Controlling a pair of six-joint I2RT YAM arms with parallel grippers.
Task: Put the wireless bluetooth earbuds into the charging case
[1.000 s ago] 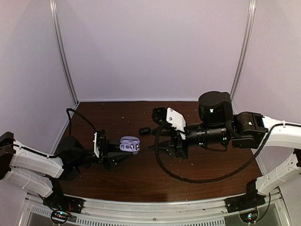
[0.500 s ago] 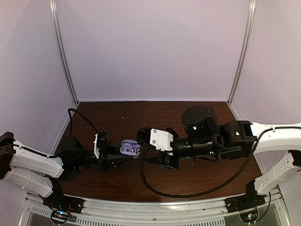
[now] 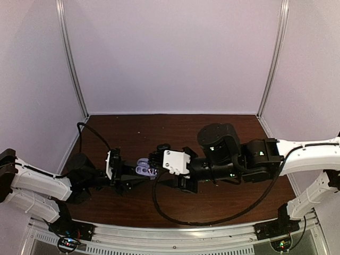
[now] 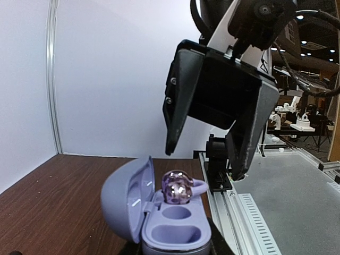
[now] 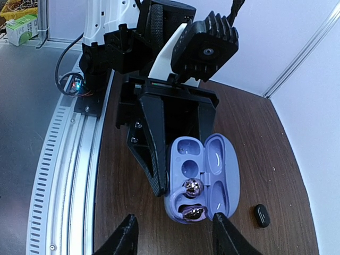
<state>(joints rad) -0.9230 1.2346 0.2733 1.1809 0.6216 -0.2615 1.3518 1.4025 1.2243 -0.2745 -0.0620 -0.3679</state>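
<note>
Brown wood table, bare board open toward the back wall. Right gripper hangs over the case, jaws apart, nothing between them. Left gripper is clamped on one end of the charging case. The case's long axis is in line with that gripper, wells up, lid swung wallward. Green carton: print unreadable. One earbud sits at the well farthest from the left gripper.

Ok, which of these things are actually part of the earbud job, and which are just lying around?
Part of the job: charging case, open, gripped by the left gripper; one earbud, in its base.
Just lying about: small black piece on the table; green box off the table.
</note>
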